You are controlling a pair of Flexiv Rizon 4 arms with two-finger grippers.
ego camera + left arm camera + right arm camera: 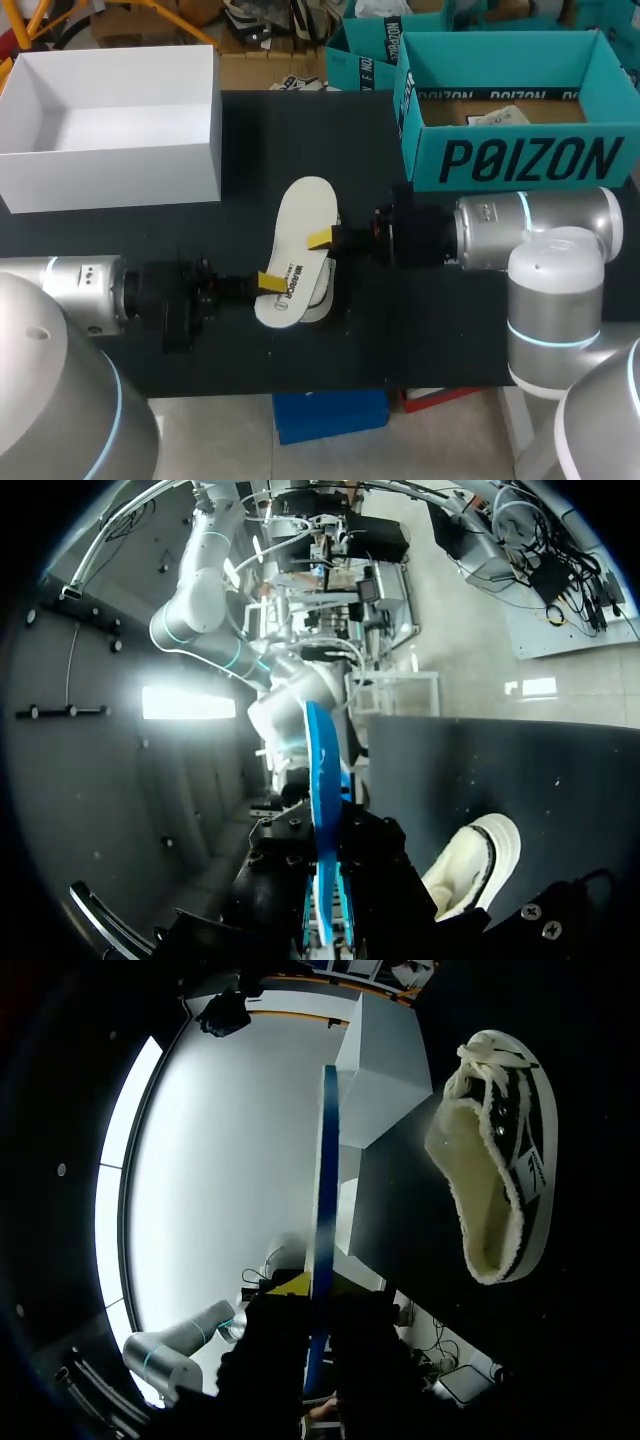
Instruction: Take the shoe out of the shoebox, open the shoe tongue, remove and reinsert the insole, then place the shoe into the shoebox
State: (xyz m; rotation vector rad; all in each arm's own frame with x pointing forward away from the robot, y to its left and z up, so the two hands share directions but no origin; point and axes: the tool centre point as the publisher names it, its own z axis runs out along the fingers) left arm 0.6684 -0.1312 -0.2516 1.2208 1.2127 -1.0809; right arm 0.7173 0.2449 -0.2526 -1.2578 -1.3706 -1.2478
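Pinching thin flat insole (pixel 300 225) above fleecy shoe (pixel 490 1190).

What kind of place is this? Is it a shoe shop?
More likely a robot lab than a shop. The left gripper and right gripper hold one insole over a black table, where a shoe, a teal shoebox and a white box sit.
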